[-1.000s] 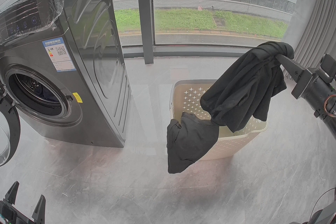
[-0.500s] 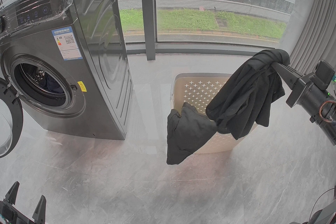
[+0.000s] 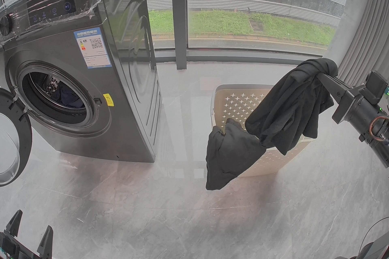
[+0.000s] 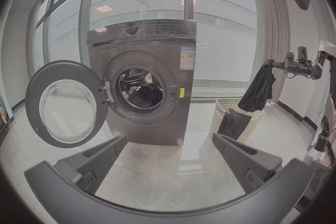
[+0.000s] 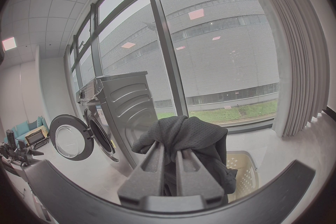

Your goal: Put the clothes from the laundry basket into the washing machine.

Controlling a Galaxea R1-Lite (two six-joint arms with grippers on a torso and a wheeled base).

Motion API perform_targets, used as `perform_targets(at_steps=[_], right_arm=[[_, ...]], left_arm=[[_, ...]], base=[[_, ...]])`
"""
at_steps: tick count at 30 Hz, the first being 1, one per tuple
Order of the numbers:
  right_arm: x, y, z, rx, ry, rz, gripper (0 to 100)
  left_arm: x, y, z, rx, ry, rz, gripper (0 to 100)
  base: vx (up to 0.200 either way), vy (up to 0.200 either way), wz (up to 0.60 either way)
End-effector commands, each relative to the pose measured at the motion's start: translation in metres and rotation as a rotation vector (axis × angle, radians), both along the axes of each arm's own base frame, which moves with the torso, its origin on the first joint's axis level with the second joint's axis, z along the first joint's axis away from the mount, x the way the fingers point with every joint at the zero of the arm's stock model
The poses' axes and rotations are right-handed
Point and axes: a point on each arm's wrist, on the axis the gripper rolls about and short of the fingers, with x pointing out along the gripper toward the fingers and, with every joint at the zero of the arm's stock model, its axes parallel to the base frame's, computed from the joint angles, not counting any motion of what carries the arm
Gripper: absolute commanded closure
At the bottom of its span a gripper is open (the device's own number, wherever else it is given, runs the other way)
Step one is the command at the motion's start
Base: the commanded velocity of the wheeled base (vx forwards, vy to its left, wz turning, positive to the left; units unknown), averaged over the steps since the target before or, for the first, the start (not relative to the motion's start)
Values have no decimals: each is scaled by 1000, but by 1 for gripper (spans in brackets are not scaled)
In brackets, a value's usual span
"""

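Note:
A black garment (image 3: pixel 291 106) hangs from my right gripper (image 3: pixel 324 78), which is shut on its top fold high above the cream laundry basket (image 3: pixel 239 104). The same black garment (image 5: pixel 190 137) bunches over the closed fingers (image 5: pixel 154 161). Another dark garment (image 3: pixel 227 154) drapes over the basket's near rim. The grey washing machine (image 3: pixel 81 65) stands at the left with its round door (image 3: pixel 12 142) swung wide and clothes inside the drum (image 3: pixel 60 96). My left gripper (image 3: pixel 30 229) is open, well above the floor, facing the washing machine (image 4: pixel 147 81).
Grey marble floor spreads between machine and basket. A large window with a dark upright post (image 3: pixel 178 9) runs behind. Grey curtains (image 3: pixel 364 21) hang at the right, close to my right arm.
The head view has shifted, so machine and basket sit farther right in the picture. My right gripper still holds the black garment at about the same height; the left gripper has moved level.

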Motion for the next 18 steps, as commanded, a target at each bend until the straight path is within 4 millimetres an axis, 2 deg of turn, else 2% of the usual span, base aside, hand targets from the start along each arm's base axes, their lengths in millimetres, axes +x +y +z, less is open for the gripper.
perform_targets(at_steps=[1,15,18], right_arm=[[0,1,0,0,0,2,100],[0,1,0,-2,-1,6,100],[0,1,0,-2,-2,4,100]], left_arm=[[0,0,-5,0,1,1,0],[0,0,-5,1,0,1,0],[0,0,-5,1,1,1,0]], base=[[0,200,0],[0,200,0],[0,0,0]])
